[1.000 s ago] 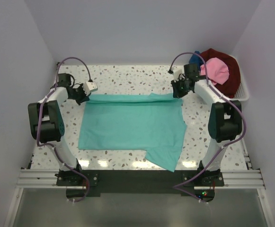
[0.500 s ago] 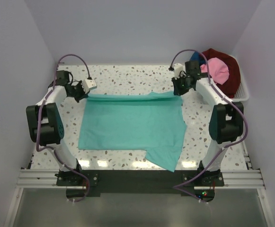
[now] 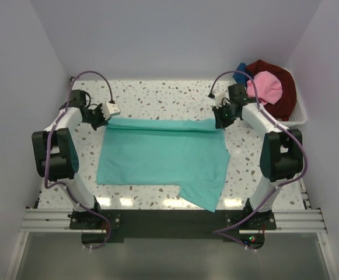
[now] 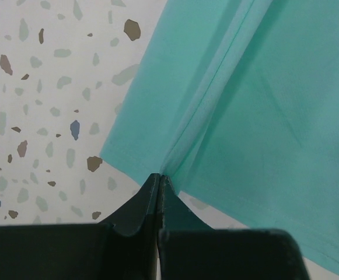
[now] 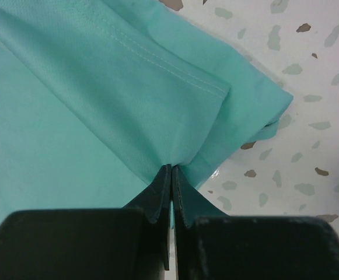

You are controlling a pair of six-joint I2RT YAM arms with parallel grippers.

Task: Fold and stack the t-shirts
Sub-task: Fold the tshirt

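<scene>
A teal-green t-shirt (image 3: 163, 157) lies spread on the speckled table. Its far edge is lifted into a fold between the two grippers. My left gripper (image 3: 103, 120) is shut on the shirt's far left corner; in the left wrist view the closed fingertips (image 4: 158, 178) pinch the teal-green fabric (image 4: 257, 105). My right gripper (image 3: 220, 121) is shut on the far right corner; in the right wrist view the closed tips (image 5: 172, 169) pinch the hemmed fabric (image 5: 99, 87). Pink (image 3: 266, 87), dark red (image 3: 283, 93) and blue (image 3: 241, 71) shirts lie piled at the back right.
A white slatted basket (image 3: 300, 114) holds the pile at the back right, close to the right arm. A sleeve of the teal-green shirt (image 3: 207, 195) sticks out toward the near edge. White walls close in the table on three sides.
Both grippers have moved slightly toward the near side, drawing the shirt's far edge over the body. The fold line now lies a little nearer. Both stay shut on the fabric.
</scene>
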